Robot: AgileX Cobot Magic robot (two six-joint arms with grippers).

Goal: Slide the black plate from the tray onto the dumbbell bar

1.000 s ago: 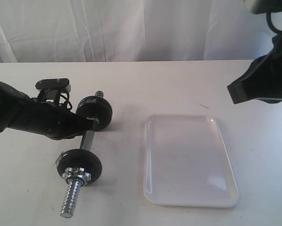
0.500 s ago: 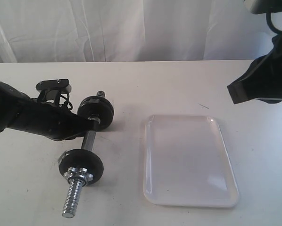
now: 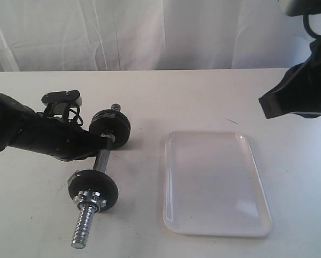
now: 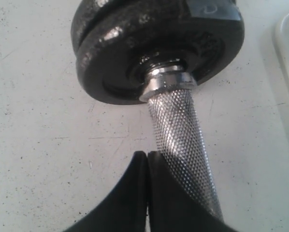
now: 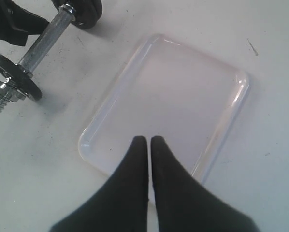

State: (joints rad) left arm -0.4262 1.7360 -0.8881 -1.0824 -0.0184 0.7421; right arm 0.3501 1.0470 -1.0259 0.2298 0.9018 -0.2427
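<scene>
- Exterior view: the dumbbell bar lies on the white table, its long threaded end pointing toward the camera.
- A black disc sits behind silver hex nuts near that end.
- At the far end, the black plate is on the bar, packed so tightly against a second disc that the two read as one thick weight.
- The left gripper reaches in from the left and meets the bar just beside this far weight.
- The tray lies flat to the right of the dumbbell, apart from it.
- The right arm hangs raised near the upper right corner, well away from both.
- Left wrist view: the left gripper's black fingers are pressed together with only a thin seam between them, gripping nothing.
- The bar's knurled chrome shaft runs right alongside one finger.
- It enters a chrome collar at the centre of the stacked discs.
- Right wrist view: the right gripper is also closed tight and empty-handed.
- It hovers above the tray's short rim, with most of the tray in sight below it.
- The dumbbell lies beyond the tray's corner, and the left arm is at the bar.
</scene>
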